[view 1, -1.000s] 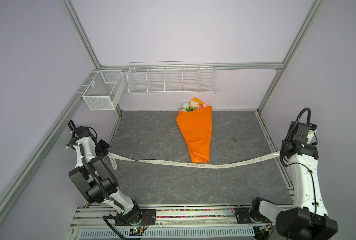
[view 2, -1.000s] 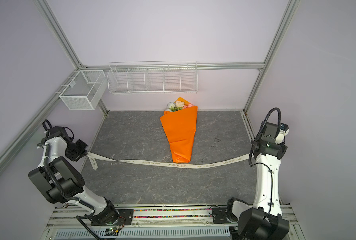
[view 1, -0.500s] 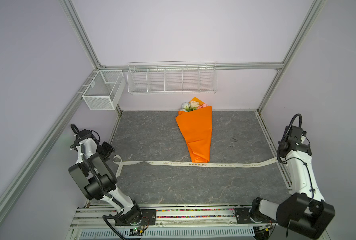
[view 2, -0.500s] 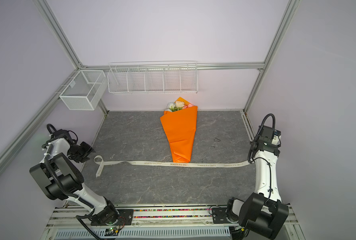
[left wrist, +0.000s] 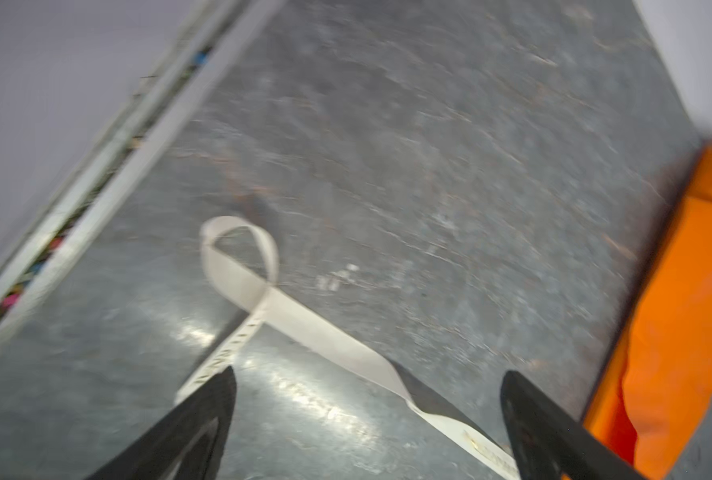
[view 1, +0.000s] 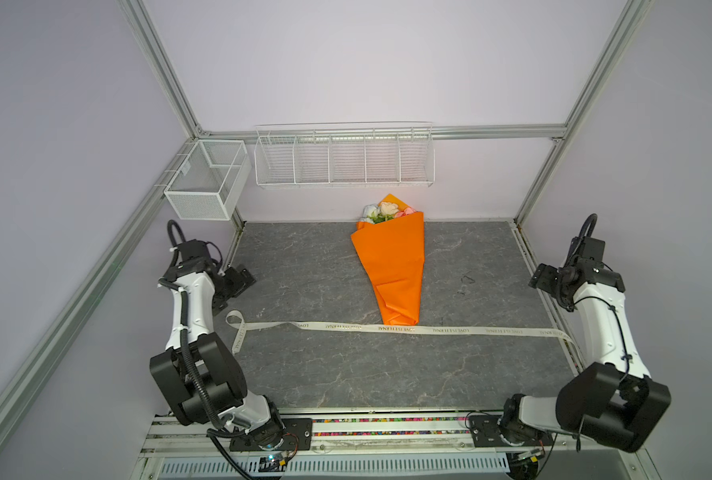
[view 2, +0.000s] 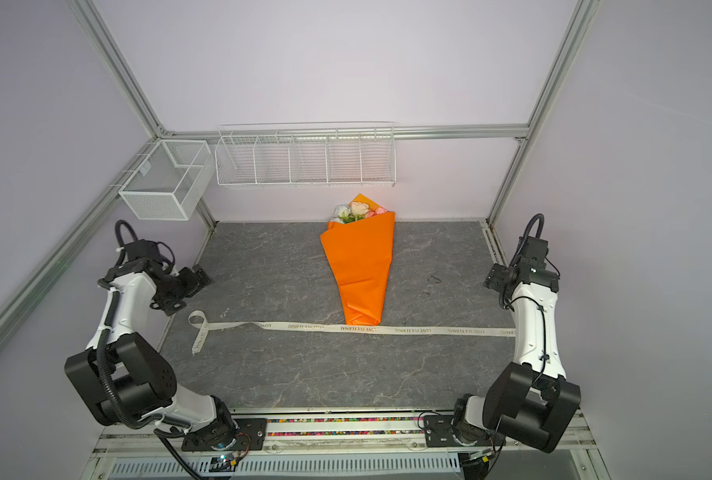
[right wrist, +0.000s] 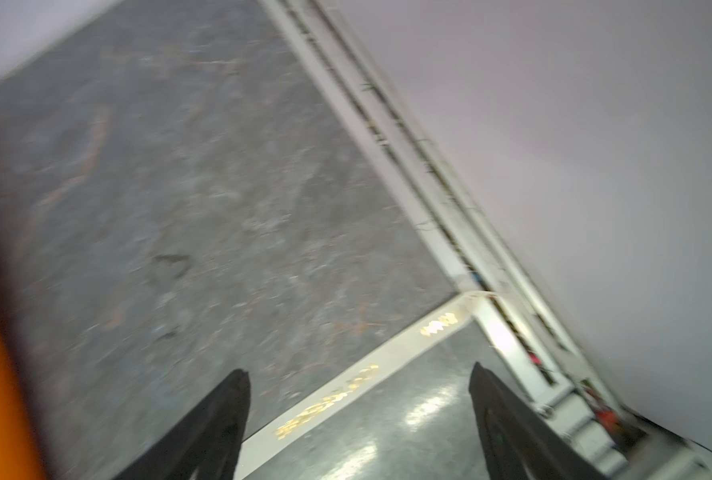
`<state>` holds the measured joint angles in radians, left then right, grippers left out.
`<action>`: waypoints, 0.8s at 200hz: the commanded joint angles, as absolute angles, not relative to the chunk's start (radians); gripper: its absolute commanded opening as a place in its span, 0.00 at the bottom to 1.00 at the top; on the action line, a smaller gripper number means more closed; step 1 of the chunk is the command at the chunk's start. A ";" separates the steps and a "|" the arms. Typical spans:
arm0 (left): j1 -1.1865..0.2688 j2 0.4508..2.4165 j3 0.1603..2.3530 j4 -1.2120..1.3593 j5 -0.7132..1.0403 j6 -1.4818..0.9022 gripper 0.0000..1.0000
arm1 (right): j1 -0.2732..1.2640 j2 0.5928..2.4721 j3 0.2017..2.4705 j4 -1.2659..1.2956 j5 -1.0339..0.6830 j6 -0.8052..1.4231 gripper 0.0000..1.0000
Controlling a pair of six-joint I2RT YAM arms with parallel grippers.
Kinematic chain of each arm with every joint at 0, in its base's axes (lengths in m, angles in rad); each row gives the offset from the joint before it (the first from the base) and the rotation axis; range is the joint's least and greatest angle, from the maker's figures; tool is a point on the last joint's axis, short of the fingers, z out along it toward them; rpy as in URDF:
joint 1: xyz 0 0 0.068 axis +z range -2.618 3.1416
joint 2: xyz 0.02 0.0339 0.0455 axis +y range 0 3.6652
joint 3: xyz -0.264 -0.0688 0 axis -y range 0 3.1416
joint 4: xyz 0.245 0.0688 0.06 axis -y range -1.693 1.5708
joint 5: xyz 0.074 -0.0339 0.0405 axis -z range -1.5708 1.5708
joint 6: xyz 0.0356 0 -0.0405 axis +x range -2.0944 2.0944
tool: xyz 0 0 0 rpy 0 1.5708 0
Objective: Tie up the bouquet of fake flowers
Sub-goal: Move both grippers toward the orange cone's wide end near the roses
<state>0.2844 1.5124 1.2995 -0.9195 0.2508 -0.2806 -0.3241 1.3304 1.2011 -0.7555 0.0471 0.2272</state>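
My bouquet of fake flowers (view 1: pixel 391 266) (view 2: pixel 360 266), white, cream and pink rose heads with green leaves in a cone of orange paper, lies flat mid-desk (view 1: pixel 304 270). The blooms face the back wall. The folded narrow tip points toward me, reaching the cream printed ribbon (view 1: pixel 450 330).

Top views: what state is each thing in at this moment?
bouquet of fake flowers: lying flat, wrapped in orange paper, untied.
ribbon: lying loose by the bouquet's tip, one end looped, unheld.
left gripper: fingers open, empty.
right gripper: fingers open, empty.
wire rack: empty.
mesh basket: empty.
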 commanded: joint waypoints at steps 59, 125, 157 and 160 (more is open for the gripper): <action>-0.294 1.733 1.246 -0.434 0.509 -0.620 0.99 | 0.044 1.477 1.011 -0.396 -0.490 0.472 0.79; -0.314 2.124 1.590 -0.377 0.539 -0.700 1.00 | 0.107 1.886 1.267 -0.231 -0.548 0.558 0.75; -0.314 2.290 1.764 -0.380 0.592 -0.735 0.93 | 0.111 2.057 1.412 -0.194 -0.572 0.588 0.73; -0.314 2.303 1.779 -0.381 0.595 -0.738 0.93 | 0.112 2.070 1.424 -0.190 -0.576 0.590 0.73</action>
